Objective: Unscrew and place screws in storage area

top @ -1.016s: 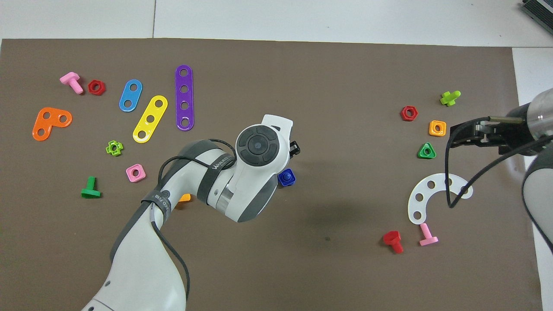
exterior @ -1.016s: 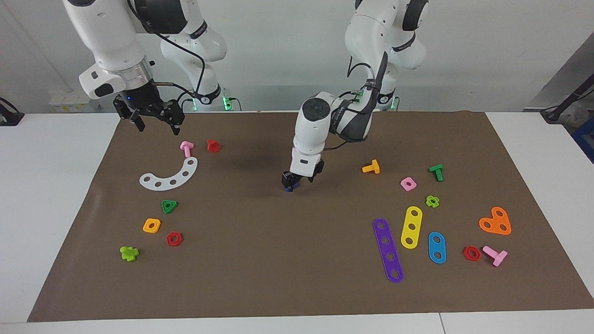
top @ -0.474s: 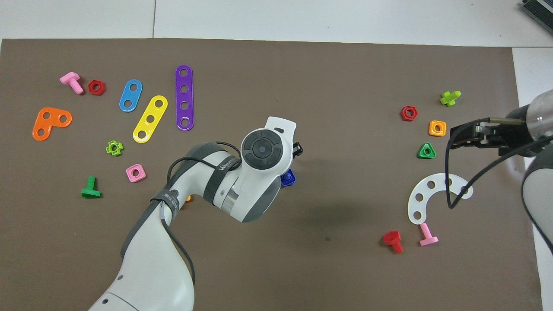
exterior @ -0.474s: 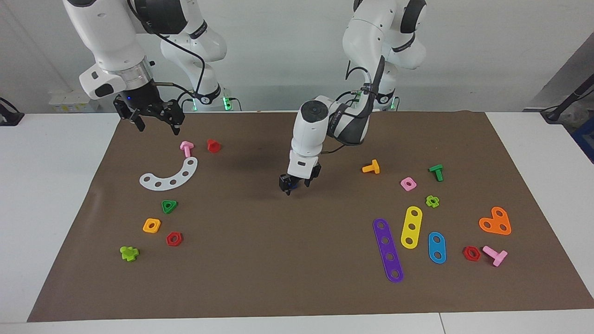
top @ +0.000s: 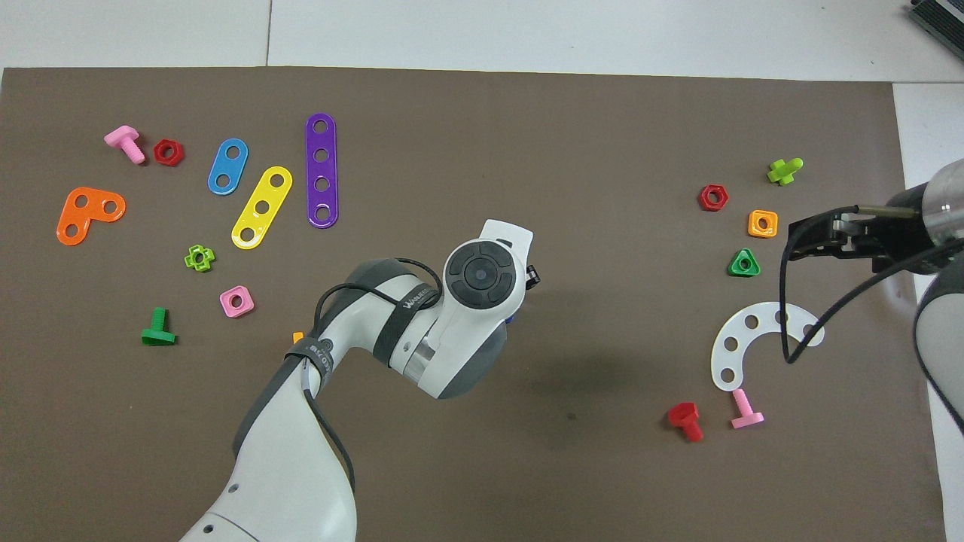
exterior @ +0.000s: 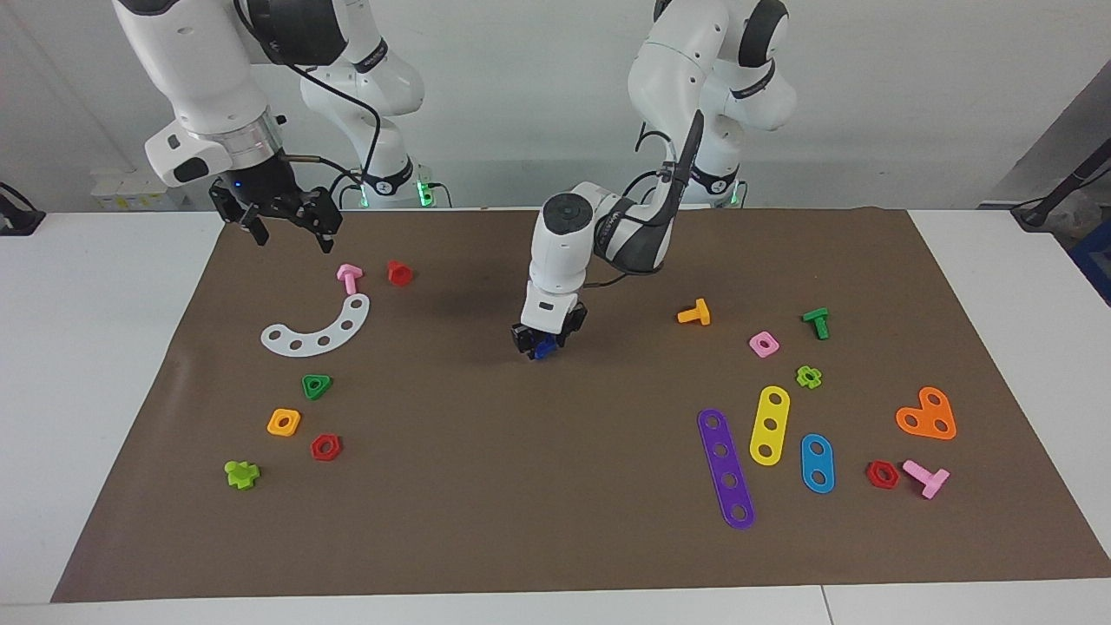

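Observation:
The blue screw (exterior: 544, 349) sits at the middle of the brown mat (exterior: 521, 486), seen between the black fingertips of my left gripper (exterior: 545, 340). That gripper points straight down and its fingers are closing on the blue piece from both sides. In the overhead view the left arm's wrist covers almost all of it, leaving only a blue sliver (top: 511, 319). My right gripper (exterior: 288, 230) hangs open and holds nothing, above the mat's edge at the right arm's end, over the spot beside the green triangular nut; this arm waits.
At the right arm's end lie a white arc plate (exterior: 317, 330), a red bolt (exterior: 398, 273), a green triangular nut (exterior: 317, 386), an orange nut (exterior: 284, 422) and a red hex nut (exterior: 325, 447). At the left arm's end lie an orange bolt (exterior: 694, 313), a purple strip (exterior: 726, 469) and several coloured plates.
My left gripper has shifted slightly toward the right arm's end and its fingers have drawn in around the blue screw. The right arm has stayed in place.

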`<control>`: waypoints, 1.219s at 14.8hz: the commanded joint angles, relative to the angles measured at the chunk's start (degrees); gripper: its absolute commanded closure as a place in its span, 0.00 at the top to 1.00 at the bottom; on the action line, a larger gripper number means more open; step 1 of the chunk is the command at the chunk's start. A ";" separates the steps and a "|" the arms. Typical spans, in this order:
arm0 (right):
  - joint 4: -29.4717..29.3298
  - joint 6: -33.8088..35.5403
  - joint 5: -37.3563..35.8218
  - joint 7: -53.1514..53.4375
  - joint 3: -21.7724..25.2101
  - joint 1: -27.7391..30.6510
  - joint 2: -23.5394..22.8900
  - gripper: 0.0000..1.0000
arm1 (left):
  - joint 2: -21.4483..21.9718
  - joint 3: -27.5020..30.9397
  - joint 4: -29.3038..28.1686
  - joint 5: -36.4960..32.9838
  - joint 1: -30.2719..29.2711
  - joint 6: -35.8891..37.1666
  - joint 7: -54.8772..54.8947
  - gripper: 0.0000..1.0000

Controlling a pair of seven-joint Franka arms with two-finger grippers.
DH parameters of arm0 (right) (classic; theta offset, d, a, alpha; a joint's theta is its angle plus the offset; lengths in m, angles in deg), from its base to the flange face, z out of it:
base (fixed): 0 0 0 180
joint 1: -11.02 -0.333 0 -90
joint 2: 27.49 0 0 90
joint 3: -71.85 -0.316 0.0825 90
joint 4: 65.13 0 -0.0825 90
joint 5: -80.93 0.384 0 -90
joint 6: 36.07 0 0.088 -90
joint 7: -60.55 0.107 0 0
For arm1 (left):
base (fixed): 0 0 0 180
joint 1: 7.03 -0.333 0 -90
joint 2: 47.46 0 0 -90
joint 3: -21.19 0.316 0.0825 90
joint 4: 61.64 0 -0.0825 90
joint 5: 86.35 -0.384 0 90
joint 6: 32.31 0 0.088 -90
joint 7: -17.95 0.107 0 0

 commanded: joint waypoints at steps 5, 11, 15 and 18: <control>1.97 -0.07 0.30 0.15 -0.31 0.74 1.88 1.00 | -0.14 0.81 0.33 0.68 0.85 1.52 -0.01 0.24; 1.97 -3.06 0.30 0.23 -0.31 0.57 1.62 1.00 | -0.05 0.90 1.64 8.12 0.32 2.13 -0.19 0.00; 4.33 -5.50 0.30 0.85 -0.40 -0.05 1.97 1.00 | -1.01 1.60 7.69 9.56 -0.56 11.15 -0.36 0.00; 6.09 -8.50 0.30 0.94 -0.40 -0.14 2.14 0.99 | -0.67 1.69 12.98 9.38 -3.54 18.28 -0.19 0.00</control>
